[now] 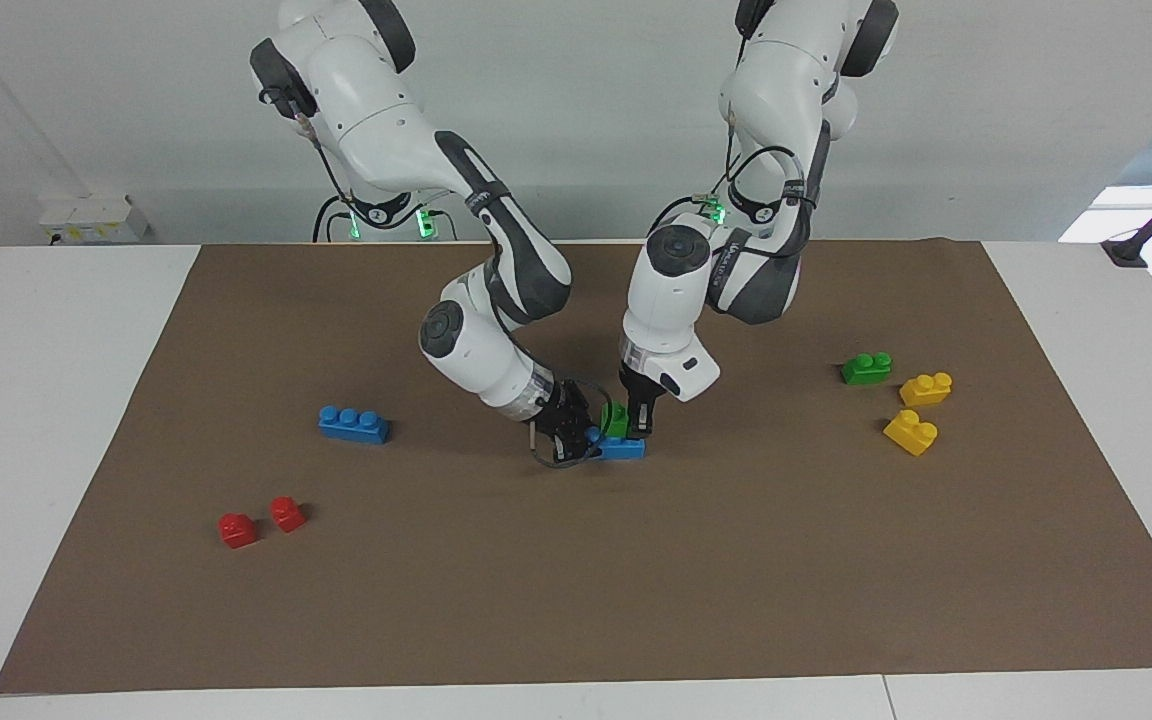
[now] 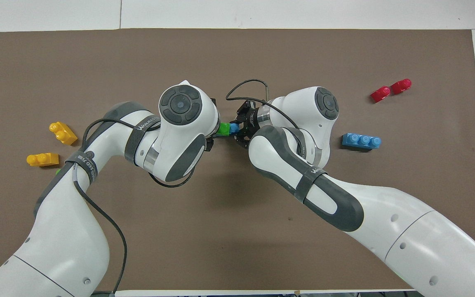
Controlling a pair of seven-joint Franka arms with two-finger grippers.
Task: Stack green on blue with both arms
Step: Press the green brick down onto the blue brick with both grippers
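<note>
In the middle of the mat, a green brick [image 1: 616, 418] sits on top of a blue three-stud brick [image 1: 624, 448] that is low at the mat. My left gripper [image 1: 633, 420] comes down from above and is shut on the green brick. My right gripper [image 1: 581, 437] reaches in low from the side and is shut on the end of the blue brick. In the overhead view the green brick [image 2: 223, 128] and the blue brick [image 2: 234, 129] show between the two wrists. The right gripper [image 2: 241, 128] shows there; the left gripper is hidden under its wrist.
A second blue brick [image 1: 354, 424] and two red bricks [image 1: 237, 529] lie toward the right arm's end of the brown mat [image 1: 636, 600]. A second green brick [image 1: 866, 368] and two yellow bricks [image 1: 926, 388] lie toward the left arm's end.
</note>
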